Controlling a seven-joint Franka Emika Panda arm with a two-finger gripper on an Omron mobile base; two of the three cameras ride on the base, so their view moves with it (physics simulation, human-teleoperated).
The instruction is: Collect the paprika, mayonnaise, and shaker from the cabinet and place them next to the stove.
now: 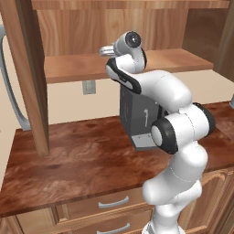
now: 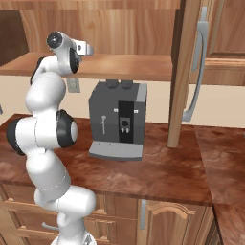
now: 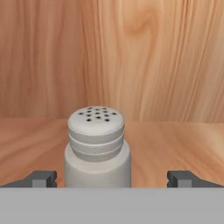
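Hand view is showing the shaker [image 3: 97, 146] standing upright on the plank shelf of the cabinet [image 3: 175, 144], with the wooden back wall rising behind it; its rounded, ridged top is dotted with small dark holes, and its pale body is sitting between the two dark fingertips [image 3: 41, 178] of the pincer [image 3: 113, 179], nearer the left one; the pincer is standing wide open, one tip to each side of the shaker, neither tip touching it, so it is gripping nothing. Left base view is showing the white arm reaching up from the lower right toward the cabinet [image 1: 137, 64], its wrist and hand sitting at the front edge of the shelf; the pincer [image 1: 106, 50] itself is mostly hidden there behind the wrist, so its tips are not showing clearly. Right base view is showing the same reach from the other side, the hand [image 2: 85, 49] pointing in over the shelf of the cabinet [image 2: 134, 67]; below the shelf a grey coffee machine [image 2: 118, 125] is standing on the dark wooden bench [image 2: 162, 172], to the right of the arm; a vertical wooden post [image 2: 181, 76] is coming down onto the bench just beside the machine.
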